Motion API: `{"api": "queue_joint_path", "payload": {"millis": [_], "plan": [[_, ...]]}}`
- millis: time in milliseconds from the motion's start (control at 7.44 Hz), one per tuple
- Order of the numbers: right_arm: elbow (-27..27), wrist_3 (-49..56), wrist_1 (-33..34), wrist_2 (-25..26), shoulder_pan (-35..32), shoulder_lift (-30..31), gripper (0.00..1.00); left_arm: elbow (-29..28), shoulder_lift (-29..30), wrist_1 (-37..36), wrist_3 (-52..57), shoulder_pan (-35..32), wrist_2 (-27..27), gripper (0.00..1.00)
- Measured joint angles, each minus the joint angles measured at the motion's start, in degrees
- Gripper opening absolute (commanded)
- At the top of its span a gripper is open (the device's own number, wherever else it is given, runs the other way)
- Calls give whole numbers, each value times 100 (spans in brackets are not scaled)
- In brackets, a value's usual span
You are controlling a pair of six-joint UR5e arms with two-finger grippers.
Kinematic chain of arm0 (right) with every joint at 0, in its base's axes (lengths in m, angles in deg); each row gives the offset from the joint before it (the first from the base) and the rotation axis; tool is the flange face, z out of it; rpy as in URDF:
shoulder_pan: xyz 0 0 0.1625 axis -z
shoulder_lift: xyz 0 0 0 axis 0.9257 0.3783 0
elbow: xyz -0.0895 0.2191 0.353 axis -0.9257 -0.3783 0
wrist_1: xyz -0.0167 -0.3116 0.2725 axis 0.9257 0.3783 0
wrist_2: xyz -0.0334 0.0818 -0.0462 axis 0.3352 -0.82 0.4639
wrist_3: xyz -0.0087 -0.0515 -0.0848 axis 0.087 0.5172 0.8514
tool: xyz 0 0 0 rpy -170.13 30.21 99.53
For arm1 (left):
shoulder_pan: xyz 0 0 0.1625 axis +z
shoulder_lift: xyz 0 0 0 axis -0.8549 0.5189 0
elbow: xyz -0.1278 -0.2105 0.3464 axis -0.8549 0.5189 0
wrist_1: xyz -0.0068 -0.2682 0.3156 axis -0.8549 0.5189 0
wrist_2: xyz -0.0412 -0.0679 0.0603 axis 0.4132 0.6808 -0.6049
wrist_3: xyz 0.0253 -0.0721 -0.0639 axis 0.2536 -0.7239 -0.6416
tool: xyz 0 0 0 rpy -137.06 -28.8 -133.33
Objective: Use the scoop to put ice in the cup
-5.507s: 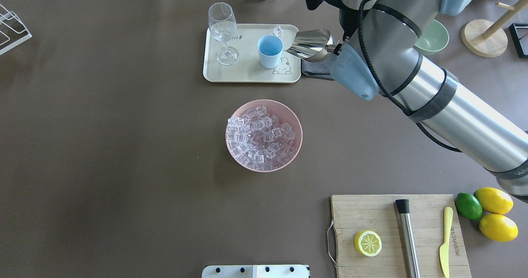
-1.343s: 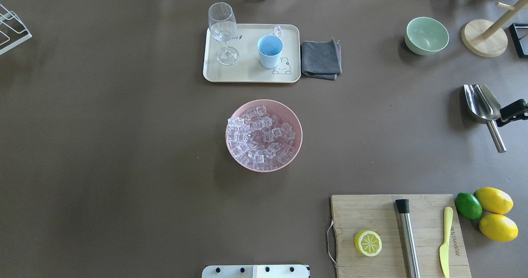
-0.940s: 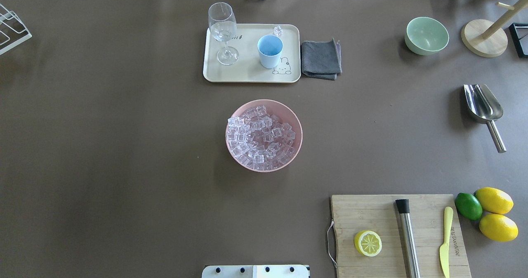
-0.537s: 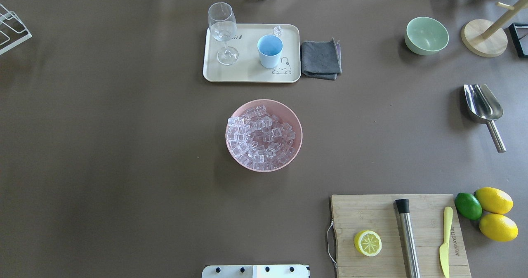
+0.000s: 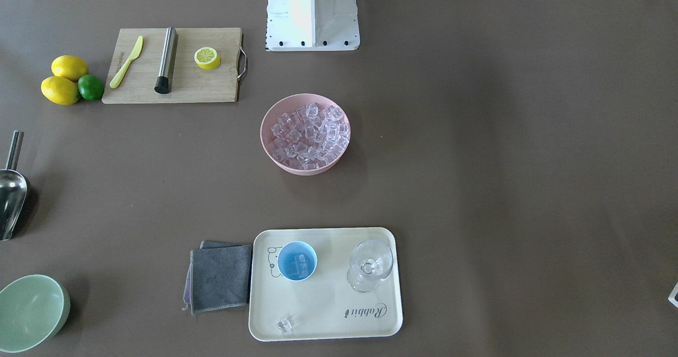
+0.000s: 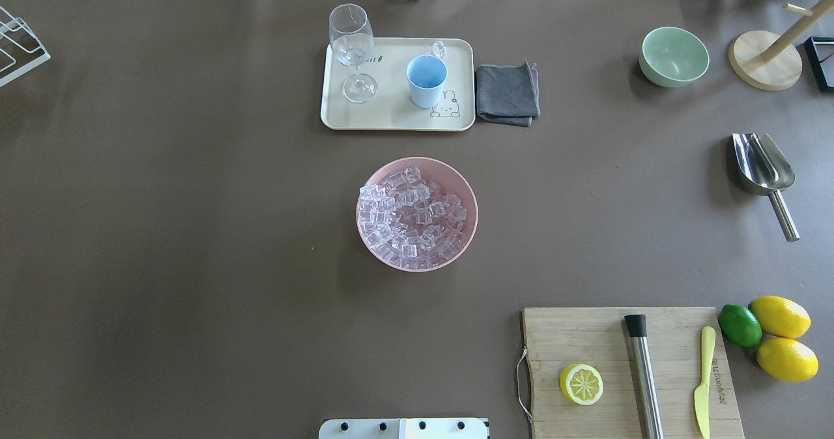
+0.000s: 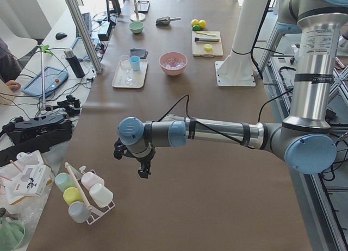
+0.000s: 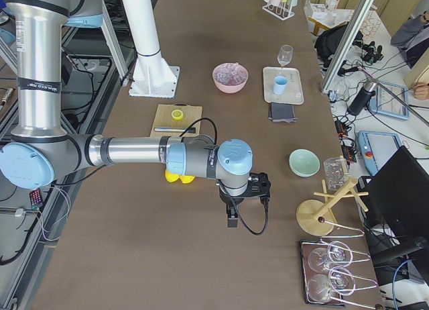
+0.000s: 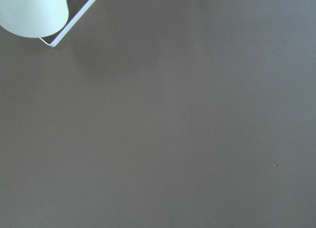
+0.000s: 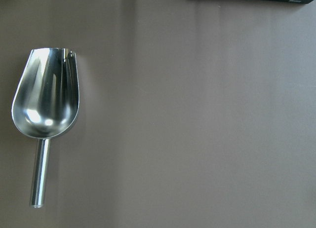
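Left hand (image 7: 143, 171) and right hand (image 8: 232, 218) hover over the counter (image 6: 195, 230); whether either is apart or together, I cannot tell. The pink bowl (image 6: 456, 173) holds most ice (image 6: 412, 215). Well to the bowl's right, on the robot's right side, the scoop (image 6: 763, 165) lies empty. Beyond the bowl, the cup (image 5: 297, 260) on a tray (image 6: 391, 118) holds a few cubes.

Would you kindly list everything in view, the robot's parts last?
ice: many, clear, mostly in pink bowl, some in cup, one loose on tray
cup: one, light blue, on tray
scoop: one, steel, on table, robot's right
pink bowl: one, table centre
tray: one, cream, far side
wine glass: one, clear, on tray
cloth: one, grey, beside tray
green bowl: one, far right
cutting board: one, wooden, near right
lemon half, steel cylinder, yellow knife: one each, on board
lemons: two, yellow; lime: one, green, beside board
left gripper: one, black, over table
right gripper: one, black, near scoop
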Motion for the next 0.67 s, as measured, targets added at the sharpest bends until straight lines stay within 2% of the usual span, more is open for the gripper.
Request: {"api": "queue_joint_path", "payload": {"millis": [269,672], "plan": [[7,8,-3,7,-12,13,100,80,-53,-22,-9,-316,-2,99],[9,7,-3,2,-15,19,100,63,-73,-31,19,-395,-178,99]]}}
